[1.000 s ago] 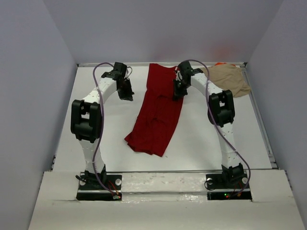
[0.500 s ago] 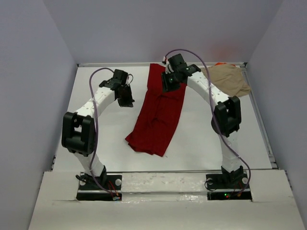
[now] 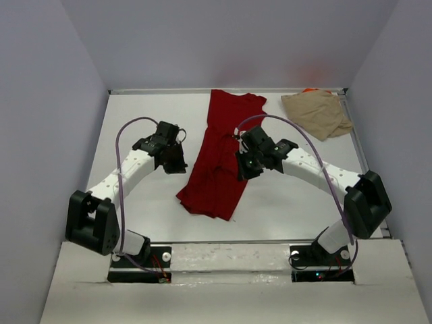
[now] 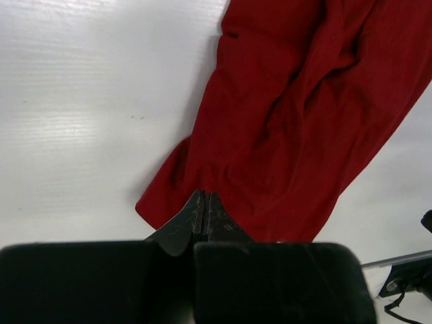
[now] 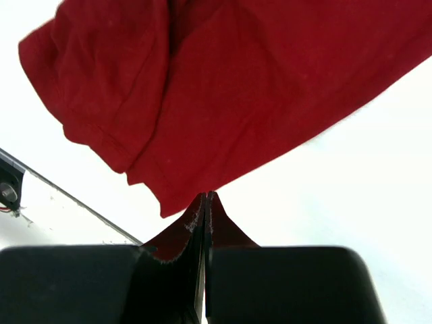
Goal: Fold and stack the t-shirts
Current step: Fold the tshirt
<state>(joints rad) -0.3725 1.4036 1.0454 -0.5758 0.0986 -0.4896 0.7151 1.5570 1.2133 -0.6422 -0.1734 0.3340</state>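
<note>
The left gripper [image 3: 174, 158] hangs over the left half of the table [image 3: 135, 121], just beside the dark red t-shirt [image 3: 223, 155]. Its jaws are shut tight and hold nothing.

The dark red t-shirt lies in a long, rumpled strip from the middle of the far edge down toward the near edge. It looks soft, light and floppy, so it will sag and bunch when lifted. It is best pinched at a hem or a corner, one gripper on each side.

The right gripper [image 3: 244, 169] hangs over the shirt's right edge. Its jaws are shut too, with the tips in the air above the cloth. No cloth shows clearly between them.

The tan t-shirt [image 3: 317, 113] is crumpled in the far right corner. A bit of orange fabric [image 3: 310, 90] peeks out behind it at the far edge.
</note>
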